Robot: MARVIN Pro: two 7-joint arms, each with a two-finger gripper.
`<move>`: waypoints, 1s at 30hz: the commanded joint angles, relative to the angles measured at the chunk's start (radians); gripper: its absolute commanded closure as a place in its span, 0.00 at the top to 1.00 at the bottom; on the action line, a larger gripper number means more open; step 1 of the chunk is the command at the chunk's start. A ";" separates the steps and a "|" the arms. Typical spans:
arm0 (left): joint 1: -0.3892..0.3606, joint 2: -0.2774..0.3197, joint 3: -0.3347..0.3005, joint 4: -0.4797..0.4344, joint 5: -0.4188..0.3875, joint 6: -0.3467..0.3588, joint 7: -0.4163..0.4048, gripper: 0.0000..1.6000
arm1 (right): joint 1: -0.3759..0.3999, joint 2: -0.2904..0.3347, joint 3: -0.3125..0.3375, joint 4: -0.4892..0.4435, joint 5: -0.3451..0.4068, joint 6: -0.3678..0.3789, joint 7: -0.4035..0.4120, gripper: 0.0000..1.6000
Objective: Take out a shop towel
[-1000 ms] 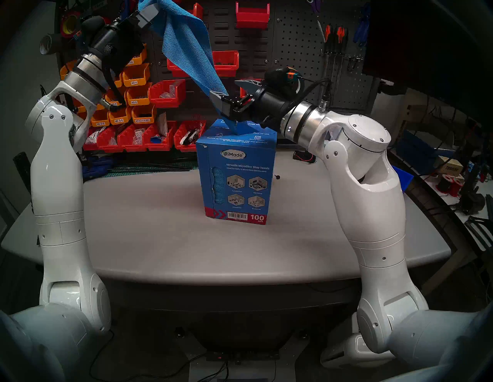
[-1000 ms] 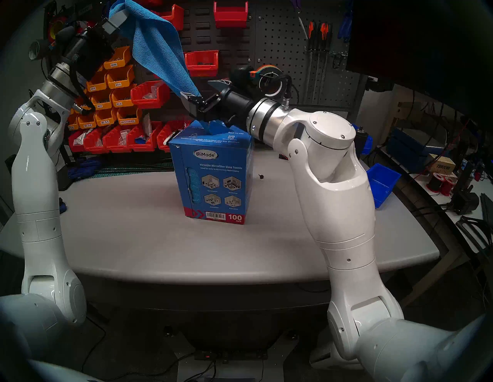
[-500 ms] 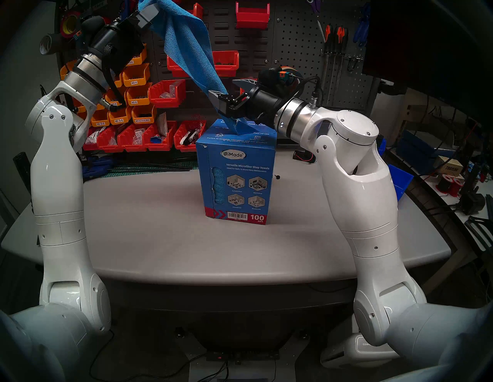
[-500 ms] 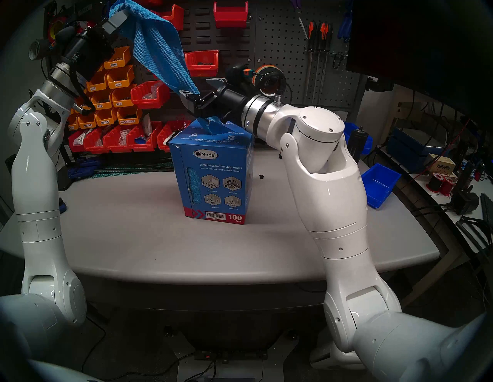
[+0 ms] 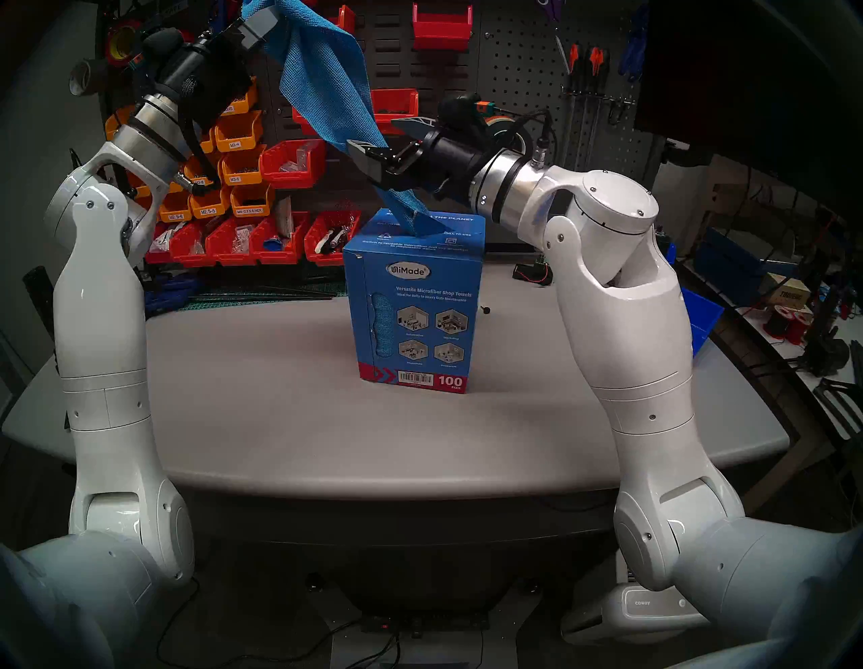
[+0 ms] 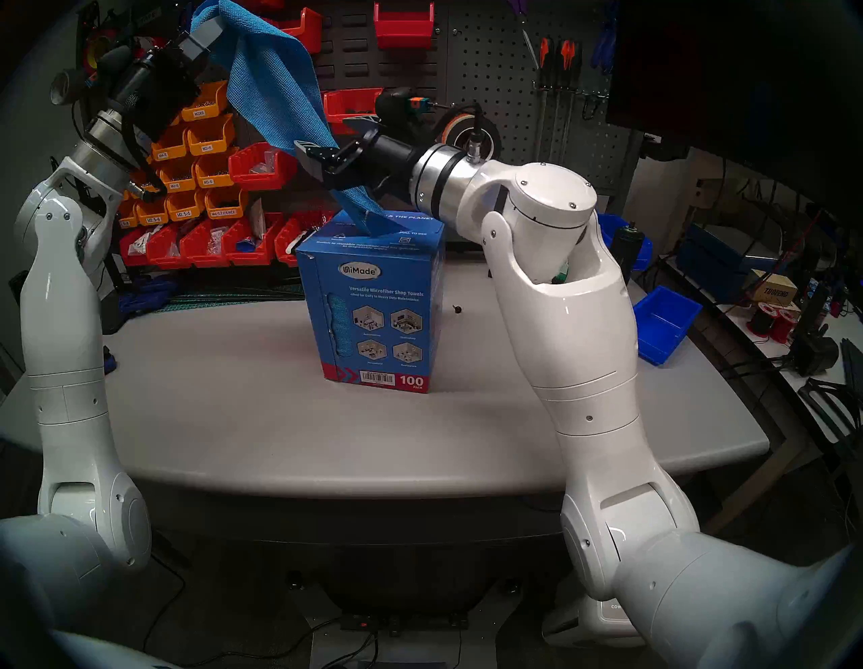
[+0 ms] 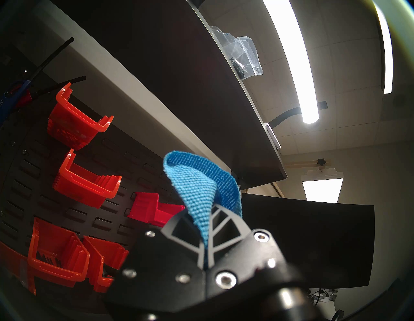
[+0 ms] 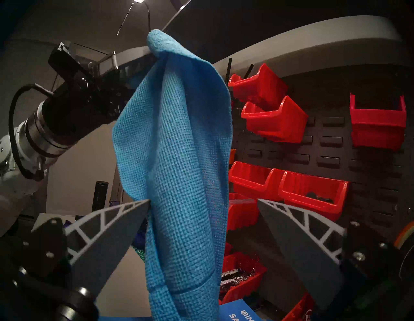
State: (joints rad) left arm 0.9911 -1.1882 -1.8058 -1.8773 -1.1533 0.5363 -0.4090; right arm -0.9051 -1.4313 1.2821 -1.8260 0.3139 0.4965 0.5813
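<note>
The shop towel (image 5: 327, 84) is a bright blue waffle-weave cloth stretched from the top slot of the tall blue printed box (image 5: 415, 303) up and to the left. My left gripper (image 5: 273, 14) is high at the back left, shut on the towel's upper corner, as the left wrist view (image 7: 202, 224) shows. My right gripper (image 5: 371, 133) is open above the box, one finger on each side of the towel. In the right wrist view (image 8: 202, 200) the towel (image 8: 179, 157) hangs between the spread fingers and brushes the left one. Its lower end is hidden inside the box.
The box stands in the middle of the grey table (image 5: 280, 420). Red and orange parts bins (image 5: 243, 163) hang on the pegboard right behind both grippers. A small black knob (image 5: 485, 309) lies right of the box. A blue bin (image 6: 663, 322) sits at the table's right edge.
My right gripper has risen and shifted left along the towel, away from the box top, still open. The left gripper and the towel's upper corner have hardly moved.
</note>
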 commanded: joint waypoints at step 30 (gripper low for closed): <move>-0.031 -0.001 -0.009 -0.017 -0.004 -0.010 0.003 0.00 | 0.080 -0.055 -0.026 0.020 -0.030 -0.002 0.017 0.00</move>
State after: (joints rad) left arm 0.9911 -1.1883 -1.8059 -1.8774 -1.1536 0.5362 -0.4086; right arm -0.8602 -1.4632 1.2508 -1.7933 0.2782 0.5000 0.6048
